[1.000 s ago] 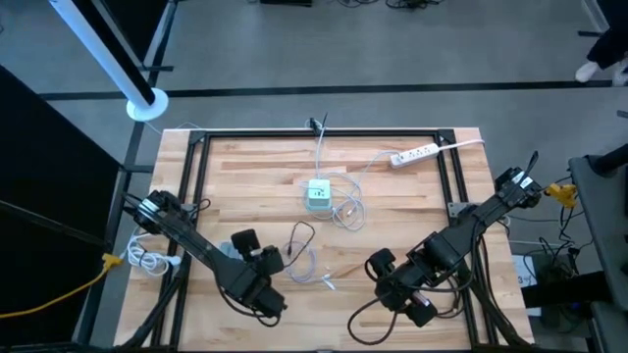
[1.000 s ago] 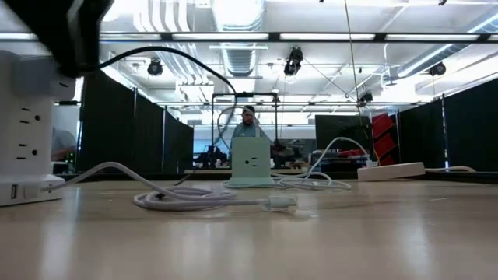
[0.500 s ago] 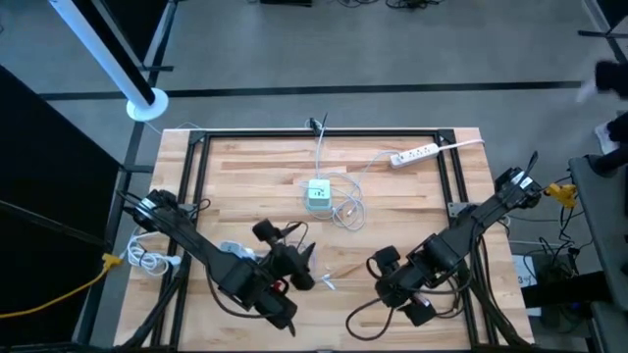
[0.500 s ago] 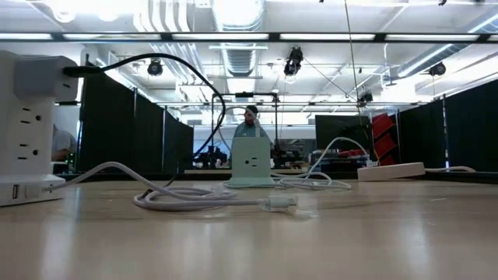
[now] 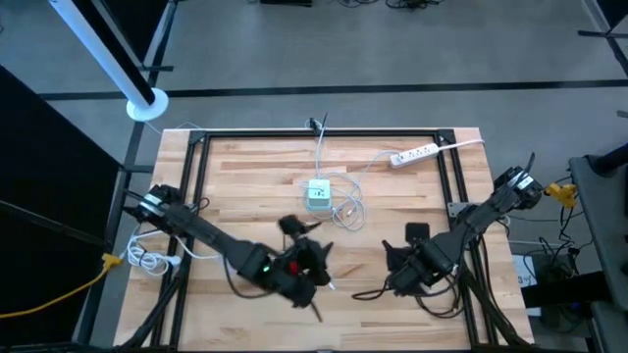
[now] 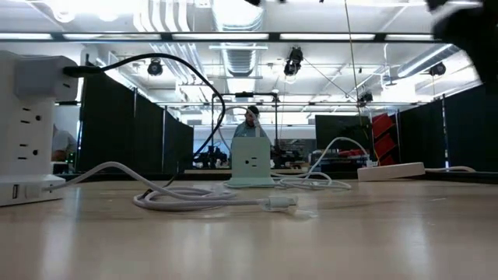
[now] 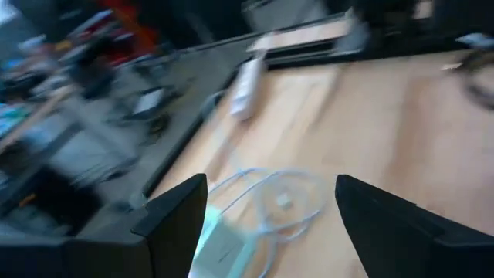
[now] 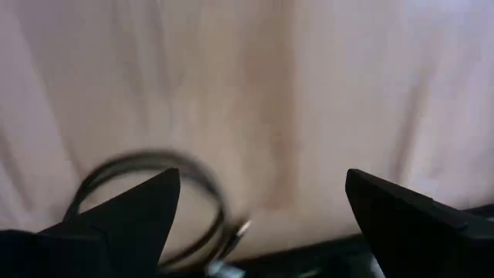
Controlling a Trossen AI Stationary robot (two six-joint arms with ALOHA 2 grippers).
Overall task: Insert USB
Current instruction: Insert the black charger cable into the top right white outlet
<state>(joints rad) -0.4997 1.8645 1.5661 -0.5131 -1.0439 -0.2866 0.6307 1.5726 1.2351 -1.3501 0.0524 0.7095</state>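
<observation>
Though stretched from the left edge to the near middle of the desk (image 5: 245, 162), grips nothing with the left pincer (image 5: 299, 233): released, fingers (image 7: 174, 224) partly open, only air between them. Faces far and right from there, toward the green-and-white charger cube (image 5: 318, 194) at the middle of the desk, the loose white loops of cord (image 5: 345, 212) just right of it, and the white power strip (image 5: 413, 154) at the far right. Holds likewise nothing in the right pincer (image 5: 412, 238), near right of the middle: released as well, fingers (image 8: 131, 216) apart, pointed down at bare wood and a dark cable loop (image 8: 154, 185). Leaves the white USB cable (image 6: 194, 197) flat on the desk nearer than the cube, its plug (image 6: 282, 203) lying at the right end, untouched and well apart from the cube. Shows also, at table height, a white outlet tower (image 6: 27, 128) close by on the left, and a person (image 6: 250, 117) far back in the room, behind the cube.
</observation>
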